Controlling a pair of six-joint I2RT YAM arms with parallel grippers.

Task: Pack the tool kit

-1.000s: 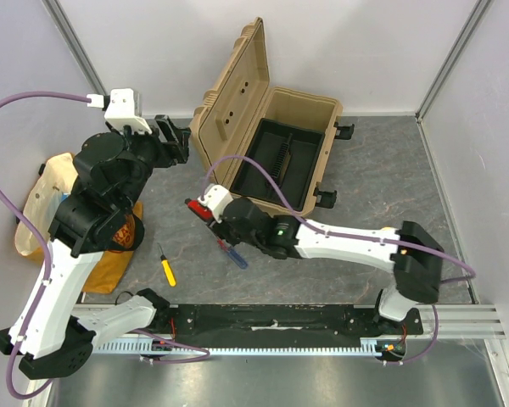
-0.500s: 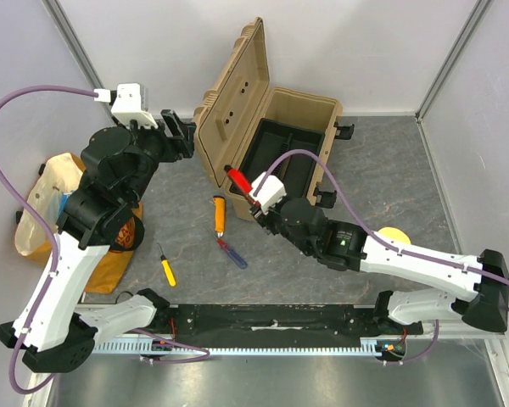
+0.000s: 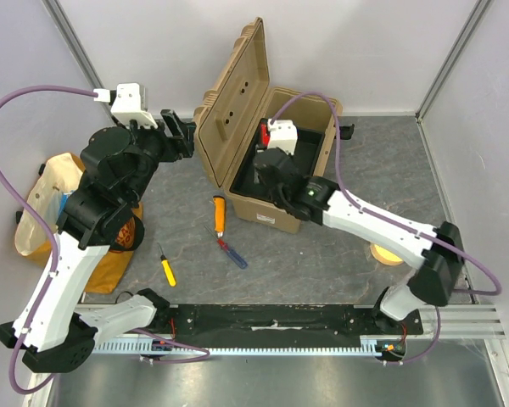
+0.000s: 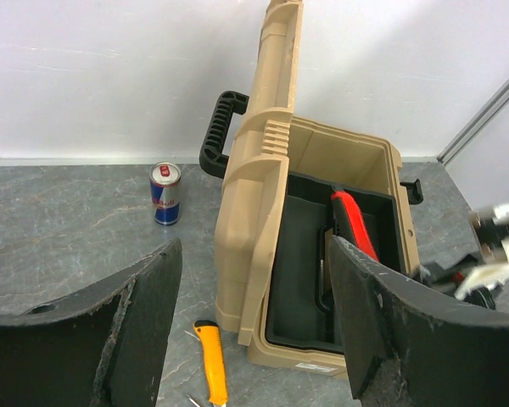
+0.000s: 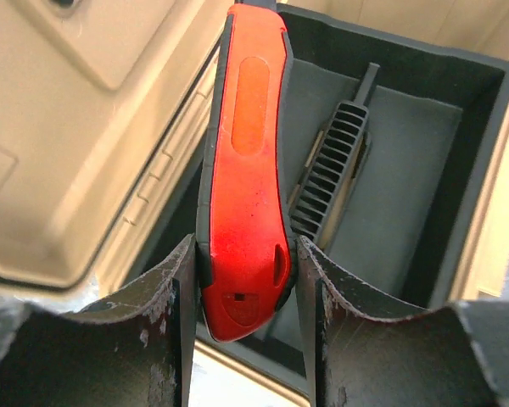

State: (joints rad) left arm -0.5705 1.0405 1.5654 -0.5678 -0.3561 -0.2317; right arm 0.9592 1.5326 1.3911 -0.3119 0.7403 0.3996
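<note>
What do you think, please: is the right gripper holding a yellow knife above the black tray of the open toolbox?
Not quite: the knife in the right gripper is red, not yellow, as the right wrist view shows. It is held above the black tray of the open toolbox.

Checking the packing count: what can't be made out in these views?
Top view: the right arm covers much of the black tray; contents unclear.
Top view: it also crosses the yellow disc.
Top view: the left arm hides part of the cloth bag.
Left wrist view: the bottom edge cuts off the orange knife.
Right wrist view: the red knife, in the right gripper, meets the top edge.
</note>
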